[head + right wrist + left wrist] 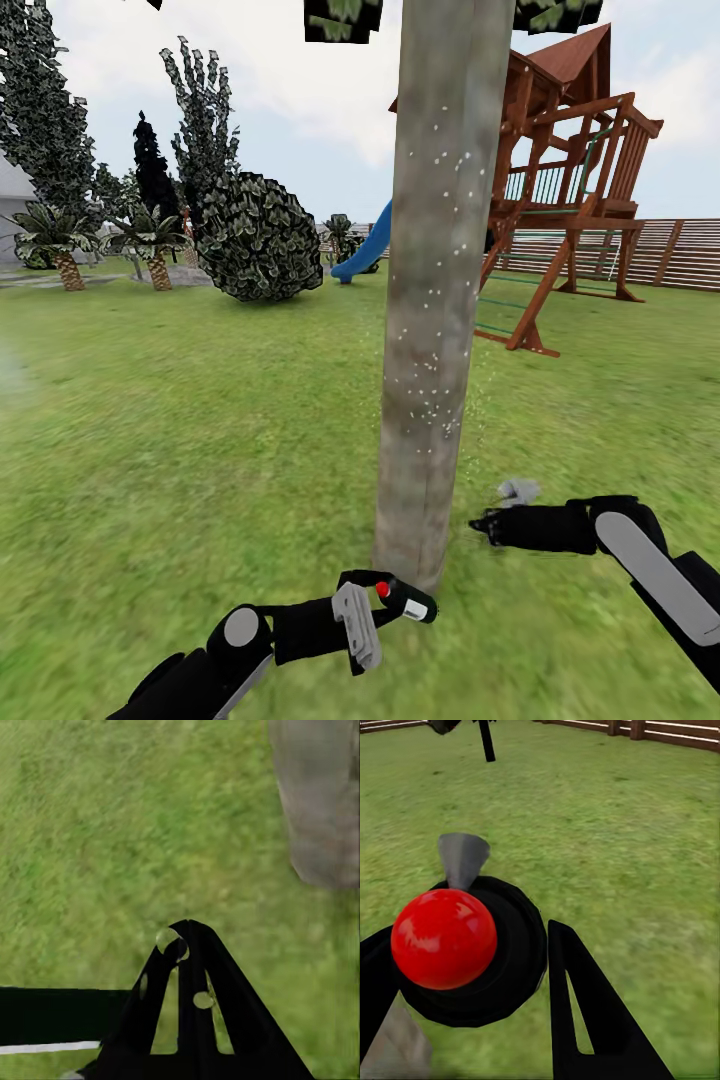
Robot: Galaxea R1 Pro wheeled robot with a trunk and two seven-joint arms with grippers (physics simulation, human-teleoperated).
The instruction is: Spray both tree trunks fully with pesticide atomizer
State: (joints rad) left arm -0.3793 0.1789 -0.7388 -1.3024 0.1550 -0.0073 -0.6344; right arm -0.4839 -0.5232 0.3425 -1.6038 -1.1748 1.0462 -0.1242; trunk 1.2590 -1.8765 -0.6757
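Tree trunk (440, 290) is dead ahead, white pesticide (452, 165) specks dotting mid-height. Your left gripper (385, 605) is clamped on the pesticide atomizer (408, 600) near the trunk base; right gripper (490, 522) is pinched together, empty. Spraying step, prob. Next: sweep nozzle over bare bark.

Ground: green grass lawn (180, 420), even daylight. Sky (300, 90) pale blue with white cloud. Right background: wooden playhouse (570, 170) on angled legs, peaked roof, green railing; blue slide (365, 250) descends from it to the grass. Horizontal-slat wooden fence (680, 255) runs behind the playhouse. Left background: round dark bush (258, 238), two short palms (65, 250), tall dark conifers (45, 110) behind them.
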